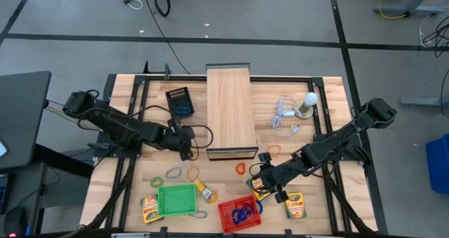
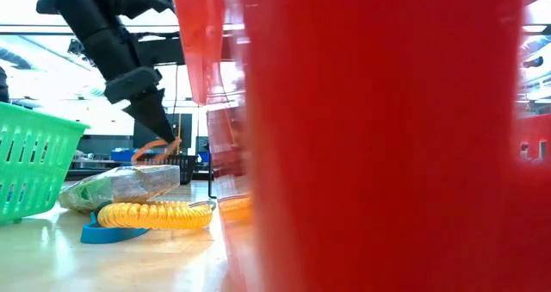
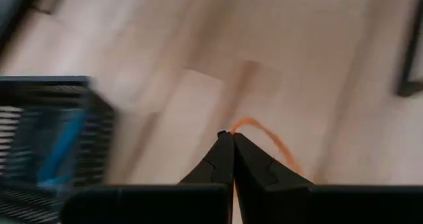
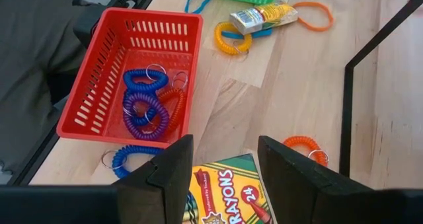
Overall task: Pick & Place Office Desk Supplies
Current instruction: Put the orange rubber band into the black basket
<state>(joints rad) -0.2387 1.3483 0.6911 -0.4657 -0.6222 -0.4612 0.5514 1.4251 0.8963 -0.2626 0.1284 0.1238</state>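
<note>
One "CRAYONS" box point(image 4: 225, 197) between right claw point(image 4: 223, 159) fingers.

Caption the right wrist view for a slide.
Open right claw poised over a yellow-and-green crayon box, beside a red plastic basket holding blue coiled loops.

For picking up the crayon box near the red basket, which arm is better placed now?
The right arm. The right gripper is open directly above the crayon box, beside the red basket. The left gripper is shut on an orange loop, far away beside the long wooden box.
</note>
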